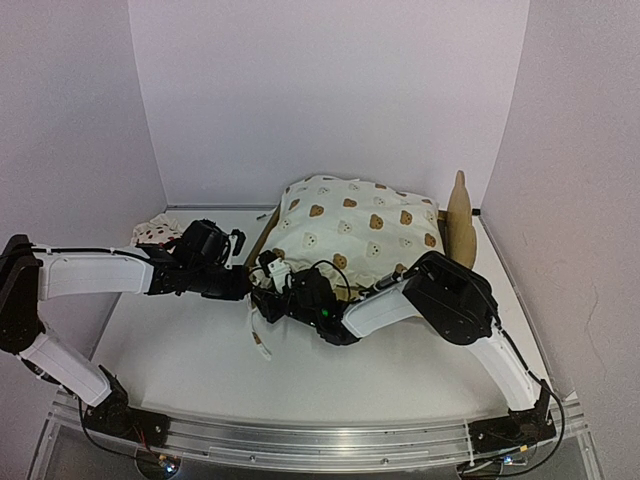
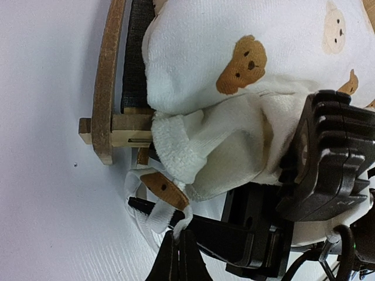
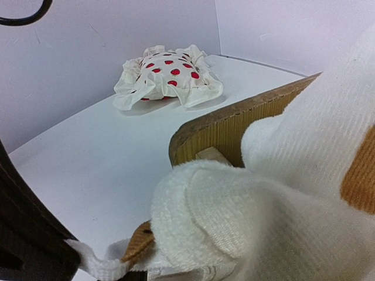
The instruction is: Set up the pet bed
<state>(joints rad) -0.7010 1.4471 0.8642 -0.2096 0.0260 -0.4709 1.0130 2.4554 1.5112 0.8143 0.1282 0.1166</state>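
The pet bed lies at the table's middle right, mostly covered by the cream bear-print cushion; its bear-ear headboard stands up at the right. In the left wrist view the bed's plywood rail and dark felt base show beside the cushion's near corner. My left gripper is shut on a white tie strap hanging from that corner. My right gripper is open, with one black finger under the corner. The corner fills the right wrist view, hiding the other finger.
A small white pillow with red strawberries lies at the back left near the wall, also seen as the pillow in the right wrist view. White walls enclose the table on three sides. Both arms meet at the bed's front left corner.
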